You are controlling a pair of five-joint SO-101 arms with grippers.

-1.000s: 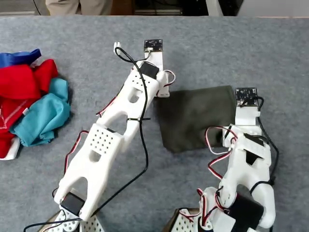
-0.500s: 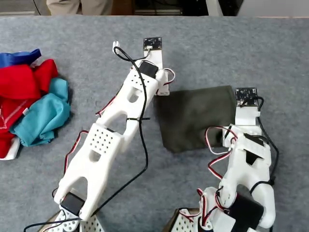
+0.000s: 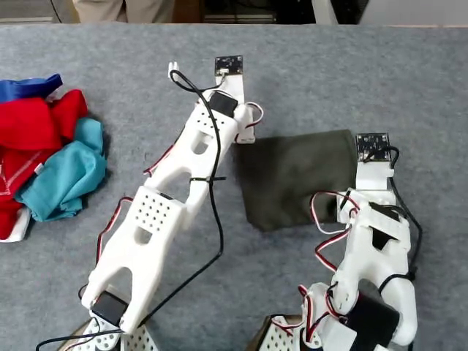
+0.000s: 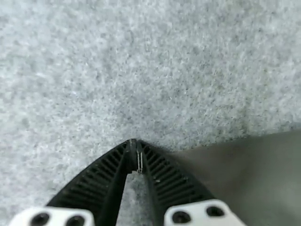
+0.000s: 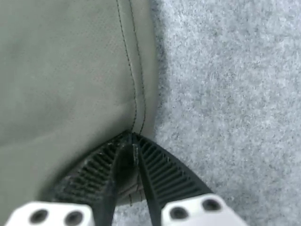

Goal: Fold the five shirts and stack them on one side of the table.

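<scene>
The folded dark olive shirt (image 3: 300, 179) lies flat on the grey table (image 3: 380, 66), right of centre. The right gripper (image 5: 132, 139) sits at the shirt's right hem, its fingers (image 5: 162, 176) clenched together over the stitched edge; whether cloth is pinched between them cannot be told. The left gripper (image 4: 136, 153) rests on bare table just beside the shirt's far left corner, fingers (image 4: 162, 179) closed tip to tip. Well apart at the table's left edge, a red shirt (image 3: 29, 124), a teal shirt (image 3: 66, 172) and a blue shirt (image 3: 29, 86) lie heaped together.
</scene>
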